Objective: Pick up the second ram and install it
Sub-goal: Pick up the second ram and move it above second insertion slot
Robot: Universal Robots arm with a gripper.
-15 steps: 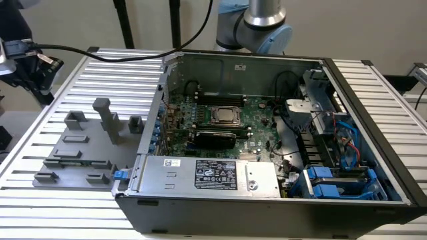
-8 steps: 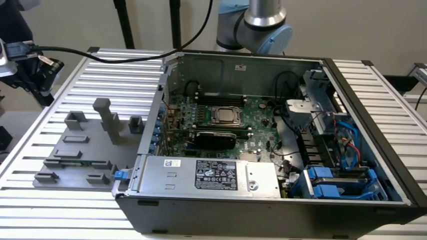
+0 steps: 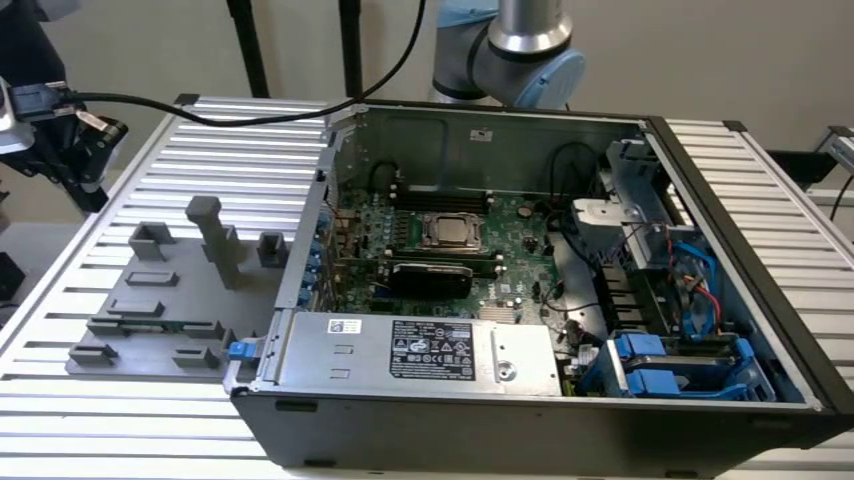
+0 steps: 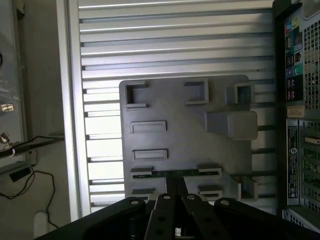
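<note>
Your arm shows its silver-and-pale-blue joint up at the top middle of the exterior view, standing pretty much upright; the wrist end sits way over at the exterior view's left edge, dark and bulky, aimed downward; in the wrist view your gripper is looking straight down, both fingers pinched flat against each other so the tips make one narrow black point; the linkage bars behind them are folded in tight, splaying out to either side.
</note>
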